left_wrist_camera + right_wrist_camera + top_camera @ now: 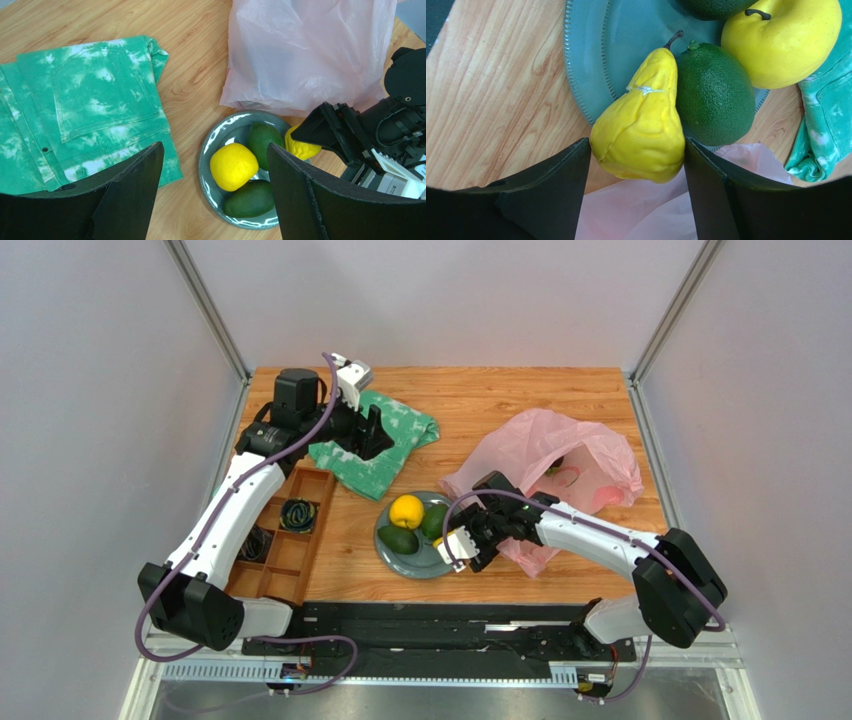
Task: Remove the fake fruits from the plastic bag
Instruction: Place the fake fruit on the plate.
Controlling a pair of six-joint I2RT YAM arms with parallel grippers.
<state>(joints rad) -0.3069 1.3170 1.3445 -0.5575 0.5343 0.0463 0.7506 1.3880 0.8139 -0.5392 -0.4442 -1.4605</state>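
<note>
At the plate's (626, 45) right rim, the right gripper's (636, 142) fingers flank the yellow lumpy fruit (641, 125); we cannot tell whether they clamp it. Two green fruits and a yellow one lie on the plate. The pink bag (560, 445) sits just right of the plate. Beyond the plate to its left, the left gripper (215, 146) gapes wide and empty over a green cloth (385, 440).

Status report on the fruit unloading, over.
Left tool open, empty, over green cloth. Right tool straddles yellow pear at plate rim, grip unclear. Green fruit pressed against pear.
</note>
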